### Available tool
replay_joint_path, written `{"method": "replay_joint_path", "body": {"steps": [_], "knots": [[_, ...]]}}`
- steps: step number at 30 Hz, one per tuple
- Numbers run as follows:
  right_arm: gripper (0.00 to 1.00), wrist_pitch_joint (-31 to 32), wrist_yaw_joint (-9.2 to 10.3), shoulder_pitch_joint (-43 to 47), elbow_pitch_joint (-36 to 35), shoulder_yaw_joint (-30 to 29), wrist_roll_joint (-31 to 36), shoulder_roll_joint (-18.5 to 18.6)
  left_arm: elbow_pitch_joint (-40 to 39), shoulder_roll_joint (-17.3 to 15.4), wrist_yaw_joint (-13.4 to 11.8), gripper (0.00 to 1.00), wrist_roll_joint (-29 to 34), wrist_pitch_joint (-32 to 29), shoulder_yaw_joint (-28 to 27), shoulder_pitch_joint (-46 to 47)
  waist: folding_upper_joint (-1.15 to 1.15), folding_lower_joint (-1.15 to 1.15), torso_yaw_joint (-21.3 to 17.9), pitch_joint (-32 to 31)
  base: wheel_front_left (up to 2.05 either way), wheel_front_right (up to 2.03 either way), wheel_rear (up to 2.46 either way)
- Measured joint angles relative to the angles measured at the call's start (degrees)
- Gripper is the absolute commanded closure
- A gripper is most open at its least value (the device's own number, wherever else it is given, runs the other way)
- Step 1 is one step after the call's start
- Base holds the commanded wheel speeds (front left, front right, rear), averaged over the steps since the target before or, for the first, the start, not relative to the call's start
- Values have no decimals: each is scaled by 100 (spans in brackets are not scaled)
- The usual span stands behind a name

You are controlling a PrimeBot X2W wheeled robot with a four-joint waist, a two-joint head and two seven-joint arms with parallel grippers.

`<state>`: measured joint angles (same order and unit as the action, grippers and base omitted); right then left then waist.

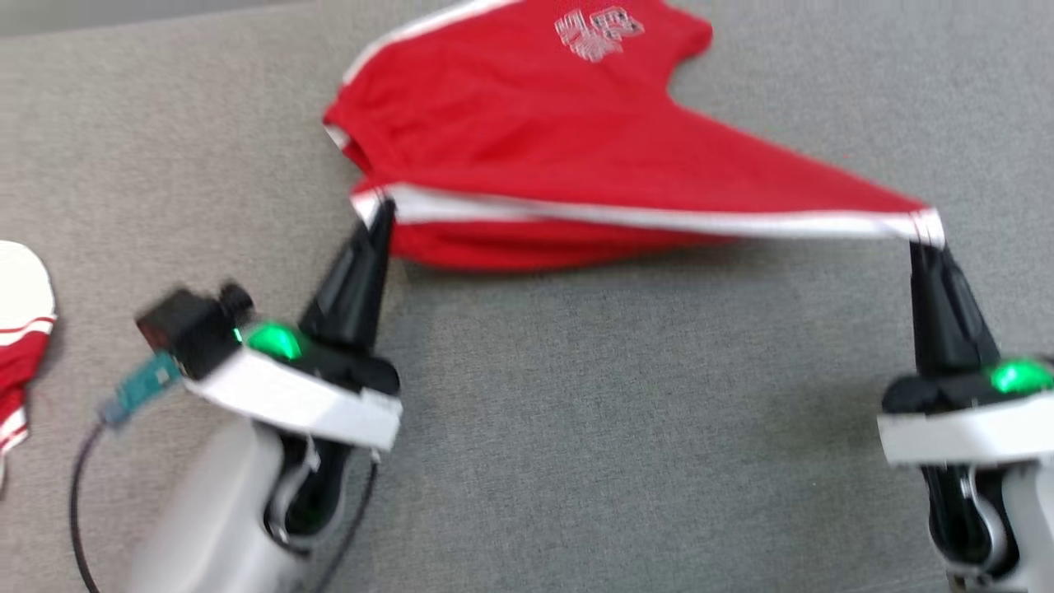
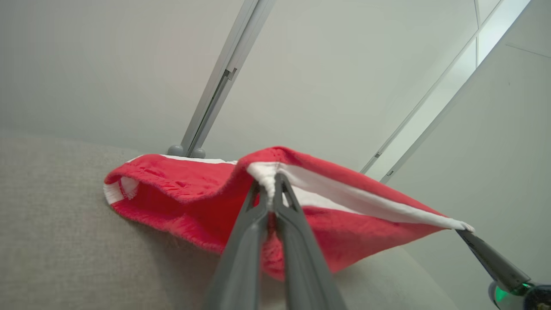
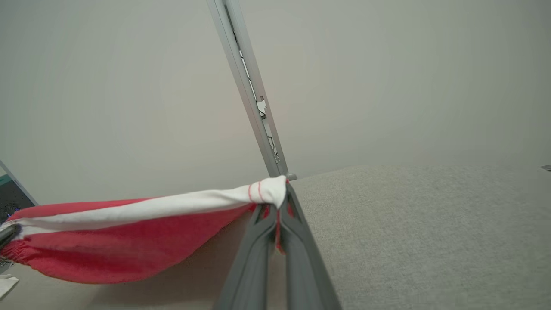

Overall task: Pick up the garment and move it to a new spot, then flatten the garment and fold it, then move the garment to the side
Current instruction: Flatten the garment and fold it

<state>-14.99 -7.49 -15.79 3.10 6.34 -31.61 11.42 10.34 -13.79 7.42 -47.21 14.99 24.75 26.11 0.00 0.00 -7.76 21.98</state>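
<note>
head view looks down; wrist views low, close, along claws; all share garment [image 1: 527,123].

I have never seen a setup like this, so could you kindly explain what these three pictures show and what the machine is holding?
This is a two-armed robot on wheels. The wide picture comes from a camera on its head, looking down at a grey fabric-covered surface. The other two come from cameras on each wrist, looking along that arm's two long dark fingers.

The left gripper and the right gripper are each shut on an end of the white-striped edge of a red garment, stretching that edge between them. The edge hangs raised while the rest of the cloth lies on the surface. The left wrist view shows the same pinch close up, as does the right.

At the far left of the head view lies another red and white cloth, untouched.
</note>
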Motion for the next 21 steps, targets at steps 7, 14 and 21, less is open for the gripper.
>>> {"method": "replay_joint_path", "body": {"steps": [7, 14, 21], "knots": [[100, 0, 0, 1192, -565, -207, 244, -18, -601, 590, 0, 100, 403, 0, -450, -1436, 0, 0, 121, -534, 0, 0, 0], [100, 0, 0, 1879, -973, -286, 300, 119, -1010, 708, 1, 100, 771, 2, -390, -2193, 0, 0, 202, -1056, 0, 0, 0], [100, 1, 0, 2427, -1143, -480, 289, 91, -1249, 717, 1, 100, 806, 10, -342, -2721, 0, 0, 267, -1381, 0, 0, 0]]}}
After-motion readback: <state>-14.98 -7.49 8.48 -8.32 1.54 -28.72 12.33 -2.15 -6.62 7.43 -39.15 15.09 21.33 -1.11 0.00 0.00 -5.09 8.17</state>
